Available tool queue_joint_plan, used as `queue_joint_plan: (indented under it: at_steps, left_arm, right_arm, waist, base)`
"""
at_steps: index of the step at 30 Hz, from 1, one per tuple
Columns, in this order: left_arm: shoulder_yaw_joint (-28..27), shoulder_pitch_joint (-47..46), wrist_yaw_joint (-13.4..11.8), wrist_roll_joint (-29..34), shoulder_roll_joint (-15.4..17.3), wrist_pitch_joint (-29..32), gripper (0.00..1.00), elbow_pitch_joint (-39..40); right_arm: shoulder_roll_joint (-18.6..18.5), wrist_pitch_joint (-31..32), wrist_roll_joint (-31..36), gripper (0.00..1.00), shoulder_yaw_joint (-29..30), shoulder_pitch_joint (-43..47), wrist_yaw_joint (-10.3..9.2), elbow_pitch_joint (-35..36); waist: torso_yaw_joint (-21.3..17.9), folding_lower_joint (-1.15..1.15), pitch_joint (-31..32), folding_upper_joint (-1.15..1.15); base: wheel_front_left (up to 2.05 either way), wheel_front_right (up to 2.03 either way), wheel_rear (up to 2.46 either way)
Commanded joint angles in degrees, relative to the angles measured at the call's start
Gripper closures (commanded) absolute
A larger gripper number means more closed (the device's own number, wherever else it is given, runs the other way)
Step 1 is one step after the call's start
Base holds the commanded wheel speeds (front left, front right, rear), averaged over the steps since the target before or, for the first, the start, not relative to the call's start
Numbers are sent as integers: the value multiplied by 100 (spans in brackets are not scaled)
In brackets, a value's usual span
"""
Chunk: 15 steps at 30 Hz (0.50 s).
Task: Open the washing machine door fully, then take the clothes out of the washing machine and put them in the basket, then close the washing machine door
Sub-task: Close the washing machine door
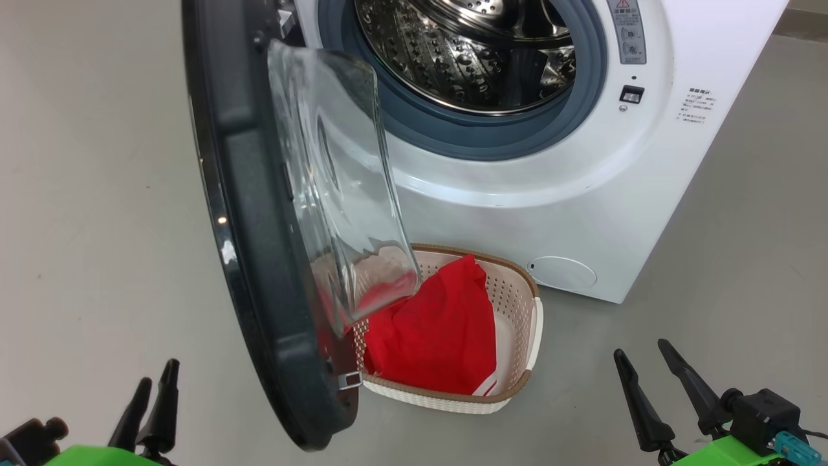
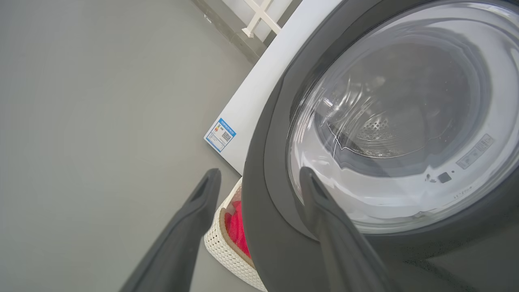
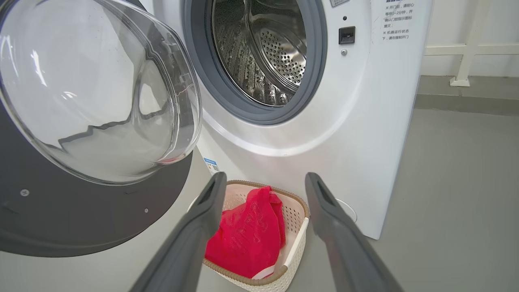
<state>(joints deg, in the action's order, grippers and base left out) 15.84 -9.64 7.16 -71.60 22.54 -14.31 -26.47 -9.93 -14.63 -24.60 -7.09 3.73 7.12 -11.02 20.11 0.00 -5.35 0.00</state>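
Showing the head view: the large round door (image 1: pixel 259 259), with its wide glossy black rim and bulging clear glass bowl, stands wide open from the big white boxy washing machine (image 1: pixel 550 213). The door's lower edge hangs over the left end of the small cream perforated plastic basket (image 1: pixel 527 288) with a brown woven-look rim. The basket stands on the grey floor (image 1: pixel 97 194) just before the machine, probably so that garments drop straight in. The bright red soft fabric clothes (image 1: pixel 433 336) lie heaped inside it. The steel drum (image 1: pixel 466 58) looks empty where visible. The left gripper (image 1: pixel 158 375) and right gripper (image 1: pixel 640 349) sit low, fingers spread, holding nothing.

Left wrist view: the spread fingers face the door's outer side near its rim, a stance suited to pushing it shut. Contact cannot be judged.

Right wrist view: the parted fingers frame the basket from well apart. The red cloth is crumpled, peaked and loosely woven.
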Motion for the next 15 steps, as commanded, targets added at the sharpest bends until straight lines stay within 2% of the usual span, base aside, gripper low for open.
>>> queue_joint_plan:
  at_steps: [1, 7, 15]
  left_arm:
    - [-374, -66, 33, 332, 129, -64, 0, 52]
    - [-1134, 135, 33, 1930, -369, -67, 0, 273]
    - [-2074, 522, 33, 4328, -1074, -68, 0, 1100]
  right_arm:
    - [-72, -37, 39, 0, -110, -56, 36, 147]
    - [-77, -37, 36, 0, -86, -55, 36, 229]
    - [-105, -37, 24, 0, 14, 53, 36, 413]
  waist:
    - [-5, 0, 0, 0]
    - [-27, 0, 20, 0]
    - [-76, 0, 40, 0]
  base:
    - [0, 0, 0]
    - [0, 0, 0]
    - [0, 0, 0]
